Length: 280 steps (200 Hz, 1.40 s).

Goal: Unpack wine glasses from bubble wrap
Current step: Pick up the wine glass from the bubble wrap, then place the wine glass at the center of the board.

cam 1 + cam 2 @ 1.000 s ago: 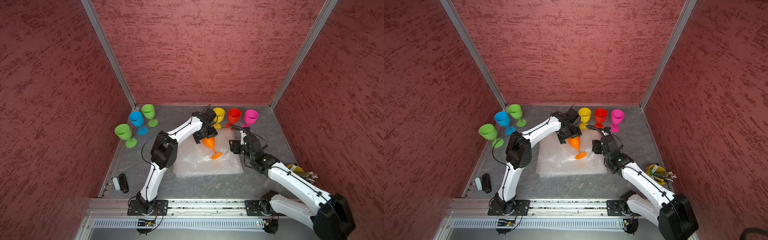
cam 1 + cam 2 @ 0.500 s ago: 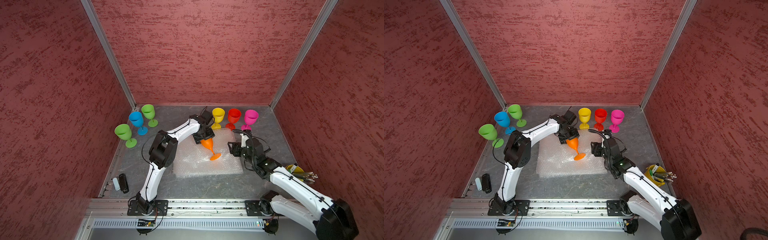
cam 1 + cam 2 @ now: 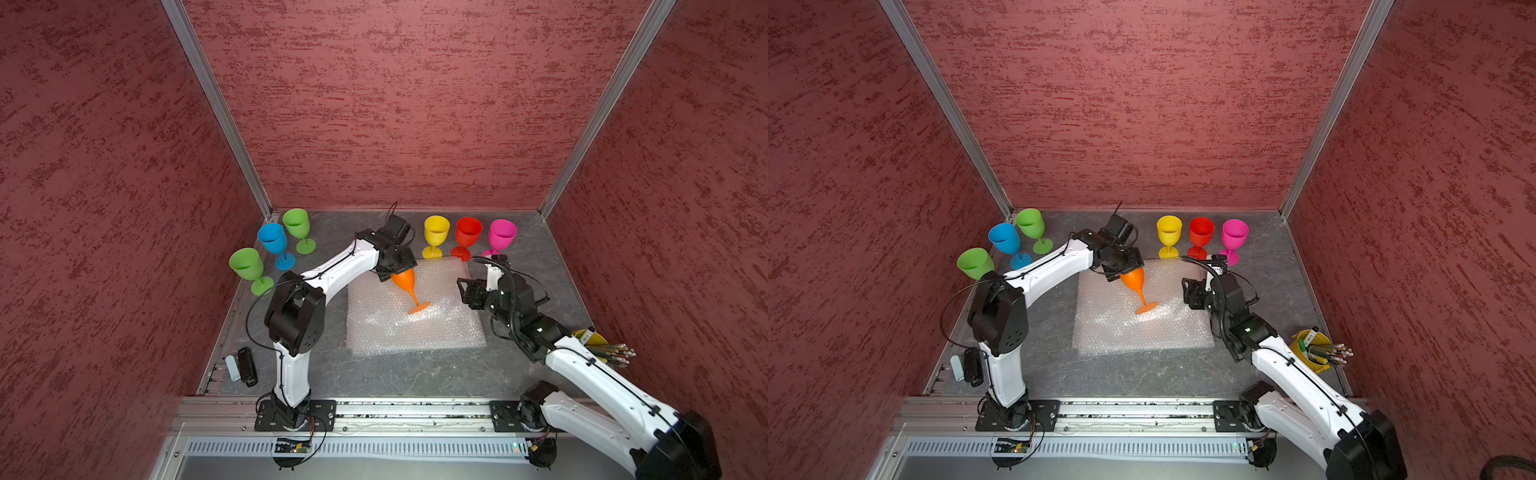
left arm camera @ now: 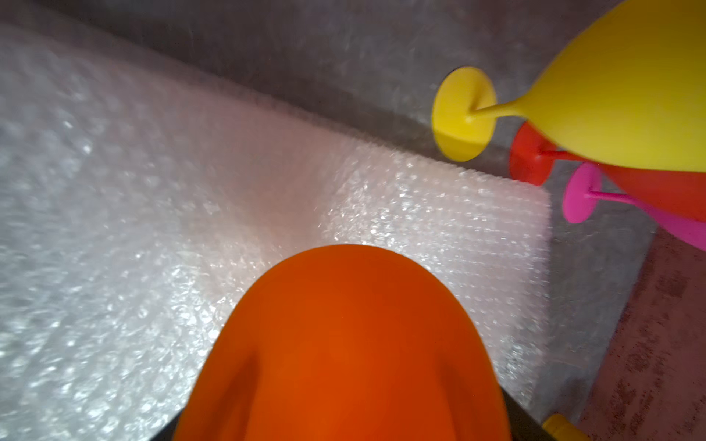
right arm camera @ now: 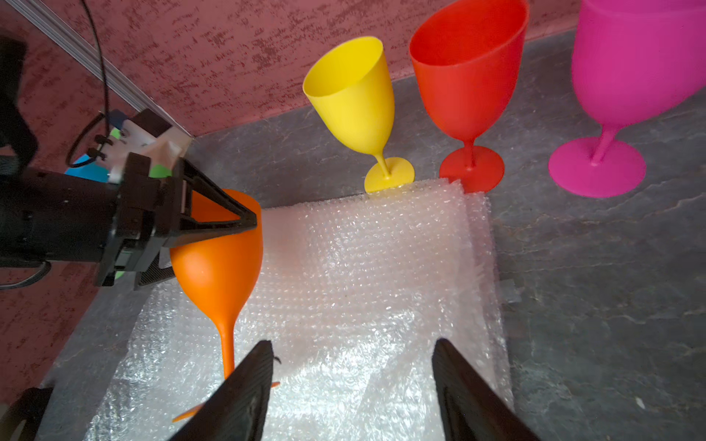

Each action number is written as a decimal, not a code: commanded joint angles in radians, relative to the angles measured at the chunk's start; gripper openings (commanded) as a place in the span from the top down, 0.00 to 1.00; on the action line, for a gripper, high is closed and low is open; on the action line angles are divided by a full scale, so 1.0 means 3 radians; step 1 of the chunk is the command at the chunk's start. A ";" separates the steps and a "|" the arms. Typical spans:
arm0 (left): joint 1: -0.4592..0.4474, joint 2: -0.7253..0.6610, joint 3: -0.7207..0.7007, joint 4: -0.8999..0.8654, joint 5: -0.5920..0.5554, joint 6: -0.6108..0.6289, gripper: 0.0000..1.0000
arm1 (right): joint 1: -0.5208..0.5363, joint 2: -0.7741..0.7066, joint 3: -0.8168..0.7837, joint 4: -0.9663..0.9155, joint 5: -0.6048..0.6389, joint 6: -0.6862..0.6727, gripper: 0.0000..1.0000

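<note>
Left gripper (image 3: 1121,272) is gripping the orange goblet (image 3: 1136,284) by the bowl. The goblet is leaning at a tilt, with its foot in the air above the flat bubble wrap sheet (image 3: 1142,332). Right gripper (image 3: 1187,293) is hanging by the sheet's right edge, apart from the goblet.

Along the back, the yellow goblet (image 3: 1169,232), red goblet (image 3: 1201,233) and pink goblet (image 3: 1234,236) are standing upright in a row. Over on the left, the blue goblet (image 3: 1004,239) is standing between the back green goblet (image 3: 1030,223) and the front green goblet (image 3: 975,262), whose stem is hiding behind the left arm. A yellow pen cup (image 3: 1304,347) is sitting near the right wall.
</note>
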 commanded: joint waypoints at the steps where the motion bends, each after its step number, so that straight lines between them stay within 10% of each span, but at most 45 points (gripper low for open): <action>1: 0.0016 -0.0421 -0.0276 0.0850 -0.0296 0.0661 0.22 | -0.0019 -0.0225 0.0106 0.0210 0.0124 -0.0052 0.32; 77: 0.0072 -0.0656 -0.1476 0.4058 -0.0394 0.2647 0.28 | -0.0019 -0.0405 0.0087 0.0348 0.0244 -0.0078 0.32; 134: 0.0320 0.0075 -0.1711 0.6113 -0.0214 0.2962 0.28 | -0.0019 -0.0266 -0.0031 0.0610 0.0133 -0.0011 0.32; 280: 0.0425 0.1276 -0.0835 0.6012 -0.0019 0.3144 0.24 | -0.0019 -0.0123 -0.0155 0.0948 0.0219 -0.0149 0.31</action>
